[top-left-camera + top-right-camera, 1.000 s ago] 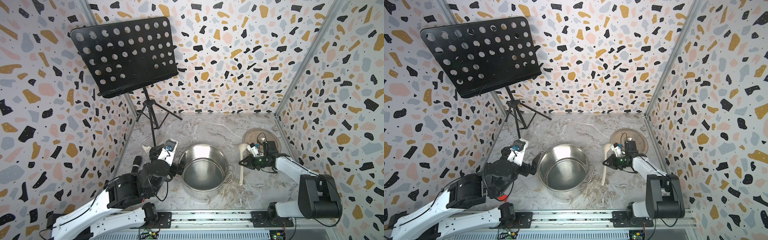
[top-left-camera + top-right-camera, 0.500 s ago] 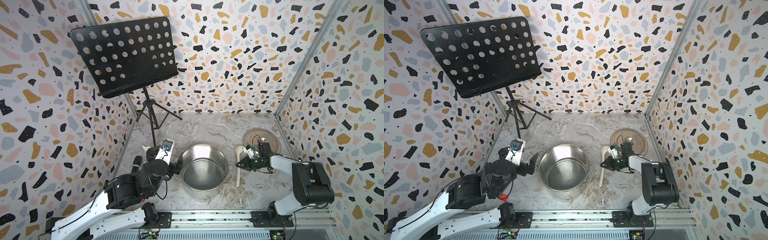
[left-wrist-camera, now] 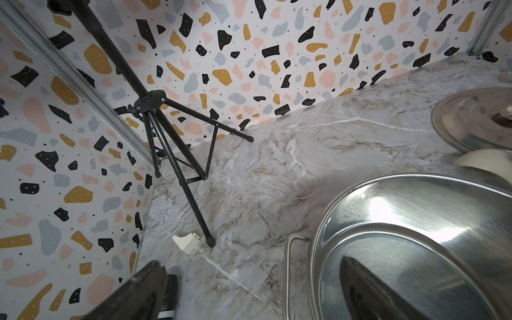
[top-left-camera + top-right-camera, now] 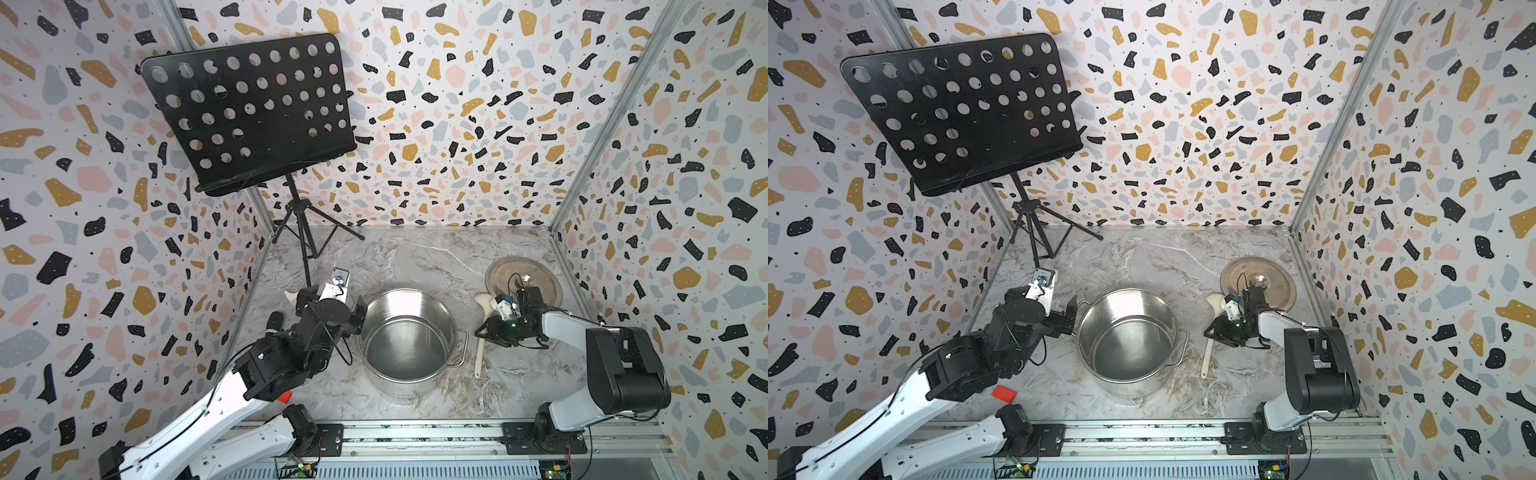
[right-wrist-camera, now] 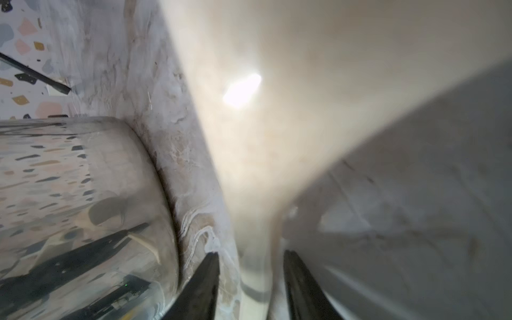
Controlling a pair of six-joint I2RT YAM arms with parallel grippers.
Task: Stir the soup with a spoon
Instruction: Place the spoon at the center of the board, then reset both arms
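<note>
The right gripper [image 5: 250,256] has its jaws parted astride the spoon [image 5: 255,279]. In the right wrist view the two dark fingers [image 5: 206,282] flank the cream handle with a sliver of marble showing on each side, so nothing is clamped.

In both top views the spoon appears to lie flat on the table [image 4: 415,249], at 3 o'clock from the steel pot [image 4: 405,353]. Its long axis runs 12 to 6, with the round bowl at the 12 end, just short of the lid [image 4: 540,276]. The gripper crosses the handle from the 3 o'clock side, nearer the bowl than the tail. I judge the coming move to be a rise clear of the handle, then a move over to the lid.

This arm is by far the nearer. The left gripper [image 3: 253,291] hangs spread wide and empty at the pot's 9 o'clock handle, with a black microphone [image 4: 274,322] just behind it.

The top views hide the pad-to-handle gap under the gripper body. Only they show the spoon whole and the pot's inside bare and shiny, with no soup discernible. The left wrist view catches just the spoon's bowl past the far rim.
</note>
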